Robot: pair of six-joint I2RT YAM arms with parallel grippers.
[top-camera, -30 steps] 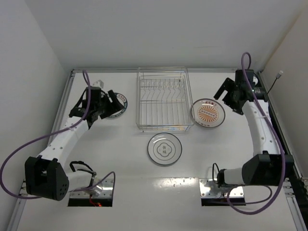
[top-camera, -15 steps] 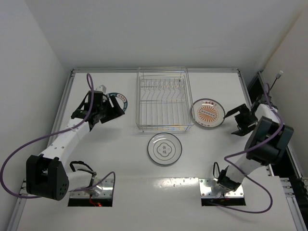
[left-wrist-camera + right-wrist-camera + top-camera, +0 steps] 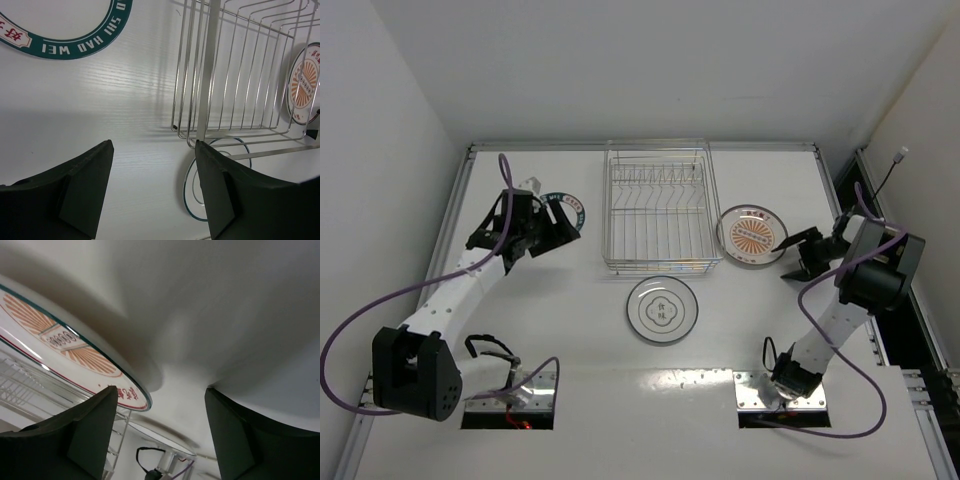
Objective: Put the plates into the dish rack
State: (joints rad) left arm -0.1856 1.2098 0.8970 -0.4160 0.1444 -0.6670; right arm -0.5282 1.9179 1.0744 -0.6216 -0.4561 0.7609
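1. Top view.
   - Shows the dish rack (image 3: 657, 264) standing at the back centre of the tabletop (image 3: 550, 330).
   - Shows all three plates lying flat on the tabletop, outside the rack.
   - Places the lettered-rim plate (image 3: 572, 206) left of the rack, the orange sunburst plate (image 3: 752, 236) just beside the rack's right front corner, and the ringed plate (image 3: 662, 308) near the rack's front side.
   - Places the left claw (image 3: 556, 228) over the near edge of the lettered-rim plate, partly covering it.
   - Places the right claw (image 3: 788, 258) low at the right edge of the orange sunburst plate, with one finger reaching the rim. Cannot tell contact from here.

2. Left wrist view.
   - Shows both fingers (image 3: 82, 190) spread wide with only bare tabletop between them: claw apart, gripping nothing.
   - Shows the lettered band at top left and the rack's corner wires at top right.
   - Shows an arc of the ringed plate below that corner, and the orange sunburst plate through the wires at far right.

3. Right wrist view, somewhat blurred.
   - Shows both fingers (image 3: 85, 435) apart, clamped on nothing.
   - Shows the orange sunburst plate running up and left, with its rim ending just beside the finger at frame left, at the edge of the gap.
   - Shows rack wires beyond the plate at lower left.
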